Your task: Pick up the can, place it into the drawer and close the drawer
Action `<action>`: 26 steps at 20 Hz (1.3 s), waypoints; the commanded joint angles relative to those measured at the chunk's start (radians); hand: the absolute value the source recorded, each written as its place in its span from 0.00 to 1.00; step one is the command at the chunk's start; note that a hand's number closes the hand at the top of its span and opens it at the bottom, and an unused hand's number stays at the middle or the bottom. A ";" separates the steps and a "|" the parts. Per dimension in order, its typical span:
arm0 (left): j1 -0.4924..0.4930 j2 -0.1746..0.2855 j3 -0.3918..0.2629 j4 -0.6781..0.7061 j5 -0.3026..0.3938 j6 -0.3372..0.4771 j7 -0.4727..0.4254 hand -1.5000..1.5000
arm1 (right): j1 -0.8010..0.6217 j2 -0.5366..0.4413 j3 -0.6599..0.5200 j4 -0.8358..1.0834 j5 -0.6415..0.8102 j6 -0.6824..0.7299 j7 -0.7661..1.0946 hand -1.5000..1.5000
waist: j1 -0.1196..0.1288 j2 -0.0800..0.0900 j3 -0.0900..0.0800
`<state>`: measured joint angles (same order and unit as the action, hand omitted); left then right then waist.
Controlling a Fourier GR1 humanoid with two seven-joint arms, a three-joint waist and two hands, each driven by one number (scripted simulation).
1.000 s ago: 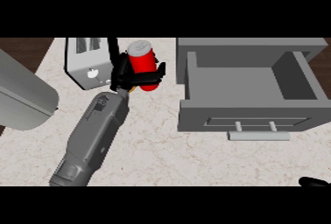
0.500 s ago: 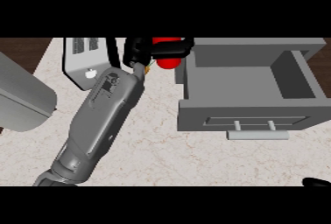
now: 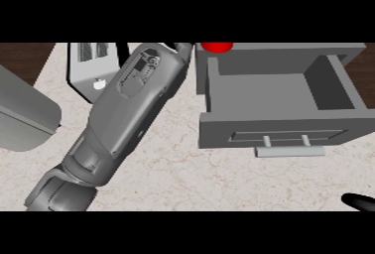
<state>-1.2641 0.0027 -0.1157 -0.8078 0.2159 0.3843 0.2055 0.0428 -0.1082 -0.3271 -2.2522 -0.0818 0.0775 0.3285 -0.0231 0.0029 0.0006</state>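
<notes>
one red can (image 3: pixel 217 47) shows only as a sliver at the far edge, by the far left corner of the open grey drawer (image 3: pixel 219 134) (handle (image 3: pixel 289 152) facing near). the left hand (image 3: pixel 183 46) is nearly all cut off beside it, so i cannot tell its grip. the right hand (image 3: pixel 359 201) peeks in near right, state unclear. a toaster (image 3: pixel 93 67) stands on the bench (image 3: pixel 219 183), left of the left forearm (image 3: pixel 124 114).

One red can (image 3: pixel 216 47), just right of the left hand (image 3: pixel 184 47); one open drawer (image 3: pixel 278 94) with one bar handle (image 3: pixel 290 152), farther right; one toaster (image 3: pixel 92 74), left of that hand; one grey rounded object (image 3: pixel 26 119), farther left; one grey forearm (image 3: pixel 124 114); two hands, the right hand (image 3: pixel 359 202) only partly in view.
</notes>
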 commanded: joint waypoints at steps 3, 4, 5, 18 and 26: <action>-0.178 -0.003 0.010 0.164 0.025 0.003 0.045 1.00 | -0.062 -0.032 -0.028 0.017 -0.009 -0.026 0.048 0.00 | -0.005 0.003 0.000; -0.202 -0.003 -0.054 0.189 0.086 0.085 0.024 1.00 | -0.053 -0.023 0.001 0.002 0.000 -0.015 0.042 0.00 | -0.028 0.006 0.001; -0.206 -0.003 -0.047 0.245 0.082 0.059 -0.021 1.00 | 0.005 -0.021 -0.015 -0.012 -0.047 0.028 0.012 0.00 | -0.046 0.010 0.002; -0.359 -0.003 -0.135 0.450 0.189 0.163 -0.056 1.00 | -0.064 -0.031 0.018 0.044 0.008 0.004 0.019 0.00 | -0.060 0.019 0.003; -0.345 -0.003 -0.202 0.477 0.250 0.248 -0.119 0.00 | -0.090 -0.059 0.024 0.034 -0.008 0.024 0.035 0.00 | -0.085 0.021 0.003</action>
<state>-1.5954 0.0000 -0.2986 -0.3506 0.4438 0.6029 0.1015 -0.0479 -0.1459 -0.2931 -2.2270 -0.0849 0.0842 0.3671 -0.1042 0.0249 0.0035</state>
